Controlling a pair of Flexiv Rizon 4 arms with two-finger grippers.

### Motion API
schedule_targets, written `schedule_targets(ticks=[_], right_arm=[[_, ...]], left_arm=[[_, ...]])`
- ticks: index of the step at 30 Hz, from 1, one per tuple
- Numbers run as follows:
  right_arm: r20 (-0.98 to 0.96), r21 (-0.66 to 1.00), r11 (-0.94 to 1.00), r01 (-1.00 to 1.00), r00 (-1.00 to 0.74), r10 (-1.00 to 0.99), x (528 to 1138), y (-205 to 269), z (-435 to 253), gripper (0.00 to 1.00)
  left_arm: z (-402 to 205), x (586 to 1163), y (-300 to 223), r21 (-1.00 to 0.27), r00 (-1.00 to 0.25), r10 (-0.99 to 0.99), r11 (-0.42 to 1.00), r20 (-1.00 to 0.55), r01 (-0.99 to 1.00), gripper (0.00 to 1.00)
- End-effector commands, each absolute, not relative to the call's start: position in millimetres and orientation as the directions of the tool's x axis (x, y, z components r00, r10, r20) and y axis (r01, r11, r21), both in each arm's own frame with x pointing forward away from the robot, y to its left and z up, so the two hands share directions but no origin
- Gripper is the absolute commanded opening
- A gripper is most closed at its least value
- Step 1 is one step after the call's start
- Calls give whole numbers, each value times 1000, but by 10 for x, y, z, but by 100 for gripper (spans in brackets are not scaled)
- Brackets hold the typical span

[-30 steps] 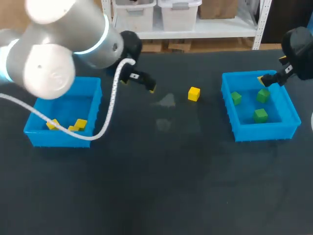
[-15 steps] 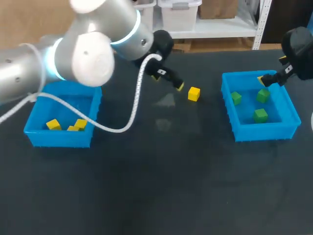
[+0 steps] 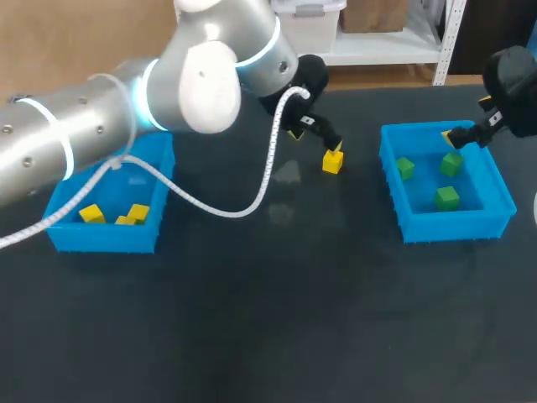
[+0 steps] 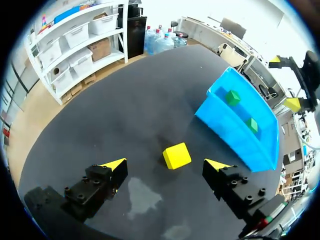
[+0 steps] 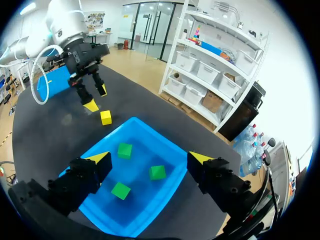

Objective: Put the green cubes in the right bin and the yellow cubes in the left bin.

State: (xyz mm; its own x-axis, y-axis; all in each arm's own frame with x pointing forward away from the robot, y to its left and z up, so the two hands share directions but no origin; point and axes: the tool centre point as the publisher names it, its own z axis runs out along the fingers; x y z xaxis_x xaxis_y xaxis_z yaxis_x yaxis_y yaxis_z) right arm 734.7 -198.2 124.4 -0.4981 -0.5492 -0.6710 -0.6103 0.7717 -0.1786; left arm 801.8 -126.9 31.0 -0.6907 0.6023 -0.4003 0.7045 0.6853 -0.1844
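My left claw [image 4: 165, 164] hangs spread wide, the yellow cube [image 4: 176, 156] on the table between its fingers. My right claw [image 5: 148, 158], also spread, hovers over the right bin [image 3: 457, 227] holding three green cubes [image 3: 447, 198].

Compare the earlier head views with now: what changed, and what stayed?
The left arm swung right from above the left bin; its open left gripper now hangs over the yellow cube, nothing grasped. The cube, right bin and right gripper stayed put.
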Motion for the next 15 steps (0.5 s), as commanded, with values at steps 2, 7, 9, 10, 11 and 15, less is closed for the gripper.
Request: schedule_targets(ticks=[2, 7, 9, 10, 11, 15], right_arm=[[-671, -178, 772, -610, -499, -549, 7343, -1983, 1250, 100], [-671, -178, 772, -610, -499, -549, 7343, -1983, 1250, 100], [-671, -178, 772, -610, -499, -549, 7343, -1983, 1250, 100], [-671, -178, 772, -610, -499, -549, 7343, -1983, 1250, 100], [-671, -178, 772, -610, -499, -549, 7343, -1983, 1250, 100], [-671, -178, 772, -610, -499, -549, 7343, -1983, 1250, 100]], left_arm=[[248, 8091, -1385, -150, -714, 630, 709, -304, 689, 100], [215, 8069, -1411, -111, -731, 623, 735, -280, 669, 100], [206, 8045, -1425, -102, -739, 618, 745, -269, 659, 100], [203, 8025, -1439, -97, -738, 620, 744, -268, 661, 100], [201, 8008, -1452, -93, -740, 619, 747, -262, 658, 100], [186, 7949, -1503, -91, -743, 619, 750, -255, 655, 100]])
